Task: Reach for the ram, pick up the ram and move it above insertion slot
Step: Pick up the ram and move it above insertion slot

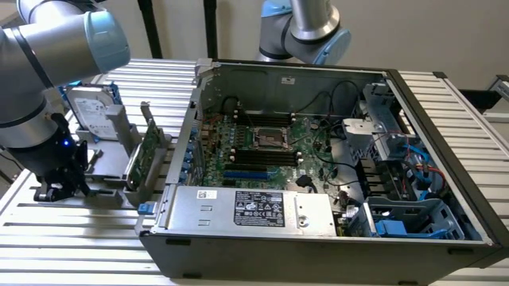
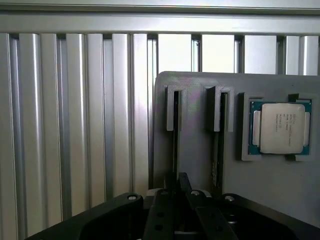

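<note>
My fingers [image 2: 176,186] are down at the gray holder [image 2: 196,150] and drawn in tight on the thin edge of the ram [image 2: 176,130], pinching it. The ram stands on edge in one of the holder's two narrow slots, not lifted out. A second stick [image 2: 218,145] stands in the slot just beside it, and a processor chip [image 2: 282,127] lies flat in a square recess on that stick's far side.

In the exterior view my fingers [image 1: 54,192] sit low over the holder [image 1: 107,179] on the ribbed metal bench [image 1: 80,238], at that view's left. On the same holder, a hard drive [image 1: 89,113] stands behind my arm and a green card [image 1: 143,158] stands upright near the open computer case [image 1: 318,262]. Inside the case, the black memory slots [image 1: 263,156] run across the motherboard [image 1: 310,134], well apart from the ram. Another robot arm [image 1: 306,30] stands behind the case.
</note>
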